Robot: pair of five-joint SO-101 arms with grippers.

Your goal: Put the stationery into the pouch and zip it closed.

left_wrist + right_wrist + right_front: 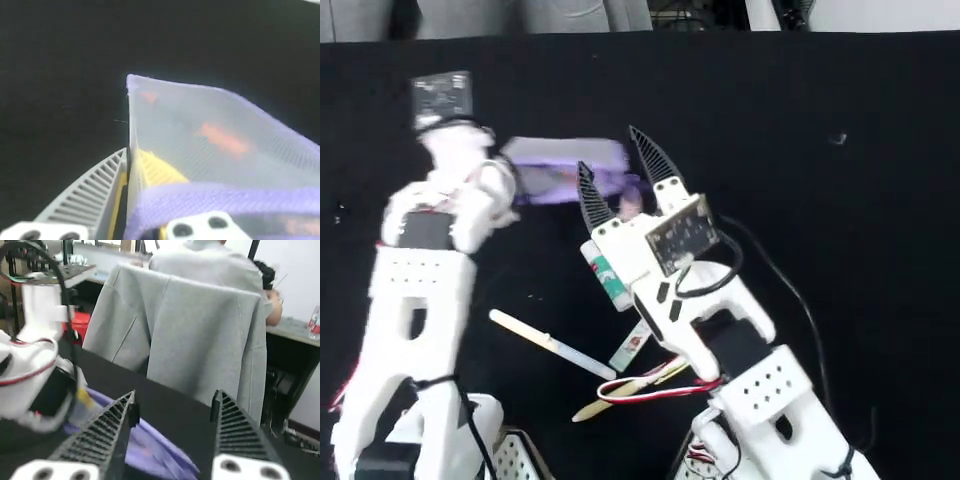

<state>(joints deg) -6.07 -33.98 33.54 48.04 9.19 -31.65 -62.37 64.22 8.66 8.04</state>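
Left wrist view sets the translucent mesh pouch with purple trim [215, 145] close before you. Its edge is pinched by the left hand [129, 150], with the grey finger on one side and the yellow pad on the other. You are, I judge, at the holding step: the pouch is being moved above the far side of the black surface [840, 250], and loading is unfinished.

High view adds what the wrist cameras miss. The white pen [550, 345], the white tube with a green band [605, 275] and the cream pencil [620, 392] lie loose near the arms' bases. Your right hand [610, 160] hangs beside the pouch, its black fingers part open and empty. Next you likely need to carry it to a pen and make sure the pouch mouth gapes enough.
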